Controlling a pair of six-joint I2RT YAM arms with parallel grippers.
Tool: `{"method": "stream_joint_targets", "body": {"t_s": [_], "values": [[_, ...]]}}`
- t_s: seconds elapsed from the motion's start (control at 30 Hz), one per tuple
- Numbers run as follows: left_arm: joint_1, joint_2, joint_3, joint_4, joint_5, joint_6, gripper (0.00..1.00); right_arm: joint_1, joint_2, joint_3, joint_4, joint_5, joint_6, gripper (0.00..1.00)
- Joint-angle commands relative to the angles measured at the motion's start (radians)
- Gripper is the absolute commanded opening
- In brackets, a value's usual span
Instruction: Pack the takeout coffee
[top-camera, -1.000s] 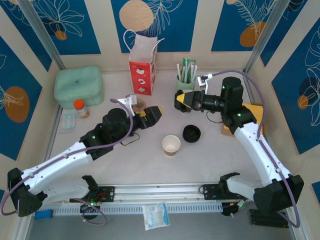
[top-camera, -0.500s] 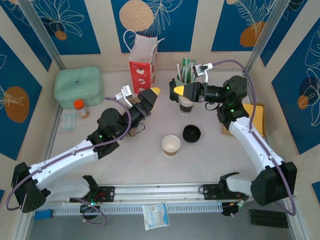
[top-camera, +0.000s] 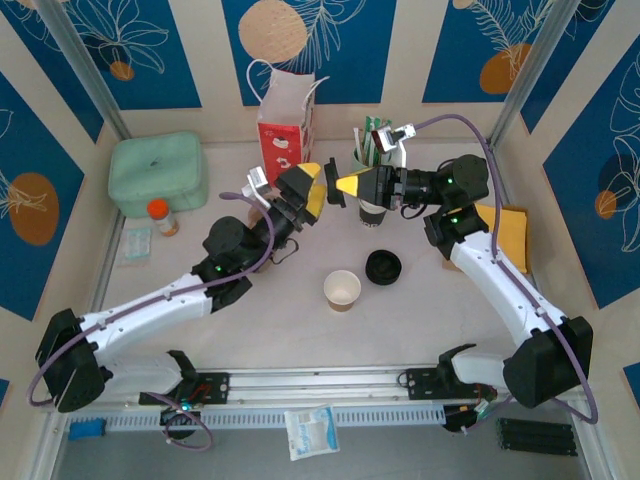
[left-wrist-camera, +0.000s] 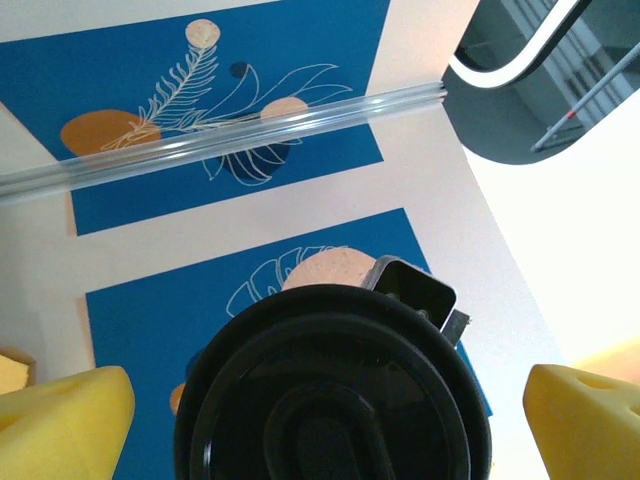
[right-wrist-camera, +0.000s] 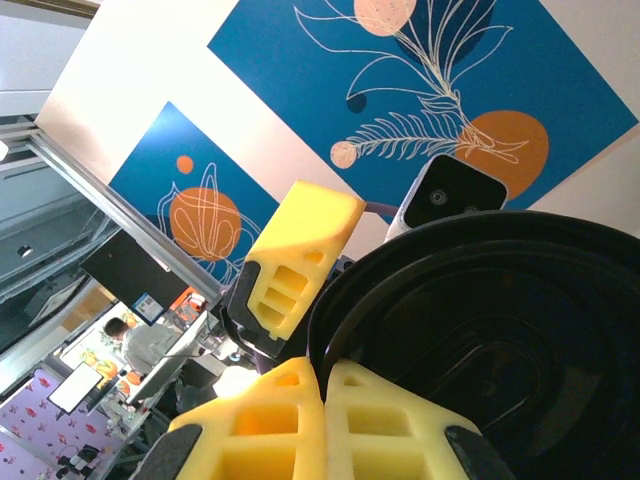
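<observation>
Your right gripper pinches the rim of the round, glossy black lid; your left gripper stands wide open just short of it.

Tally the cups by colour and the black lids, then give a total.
Tan paper cup: 1
Black-sided cup: 1
Mint-green cup: 1
Black lids: 2, loose lid and held lid
Total: 5

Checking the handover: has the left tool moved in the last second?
Yes. The left tool moved away from the tan cup, toward the red carton.
</observation>
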Motion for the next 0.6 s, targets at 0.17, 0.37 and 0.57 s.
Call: {"method": "stream_joint_targets", "body": {"t_s": [0.17, 0.37, 0.57], "values": [[-0.013, 0.047, 0.01, 0.124, -0.006, -0.05, 0.99, 0.013, 0.006, 0.028, 0.021, 0.015, -0.004, 0.0], [-0.012, 0.064, 0.009, 0.138, -0.009, -0.06, 0.99, 0.017, 0.003, 0.023, -0.007, 0.019, -0.022, 0.0], [-0.016, 0.075, 0.014, 0.15, -0.01, -0.062, 0.98, 0.019, 0.001, 0.016, -0.029, 0.021, -0.037, 0.0]]}}
